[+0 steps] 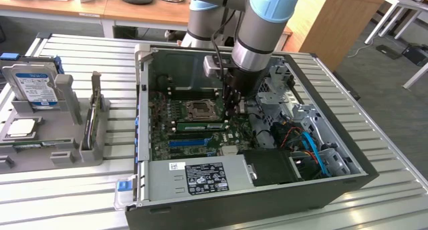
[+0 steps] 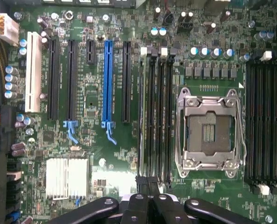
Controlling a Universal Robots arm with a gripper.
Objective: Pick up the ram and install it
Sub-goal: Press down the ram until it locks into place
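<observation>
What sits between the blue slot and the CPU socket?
Wrist view: between blue slot and CPU socket, a black expansion slot, then the memory slots.

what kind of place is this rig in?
Looks like a lab or workshop for PC assembly: an open computer case lies on a slatted metal table, a grey fixture holds a hard drive, and wooden desks stand behind.

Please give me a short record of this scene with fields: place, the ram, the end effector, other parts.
place: open black metal computer case on a slatted metal table
ram: long thin green circuit-board stick, lying along a memory slot beside the silver processor socket
end effector: shut, nothing seen between its fingers, at one end of the memory slots
other parts: blue-labelled hard drive in a grey holder, the exterior view's left
</observation>
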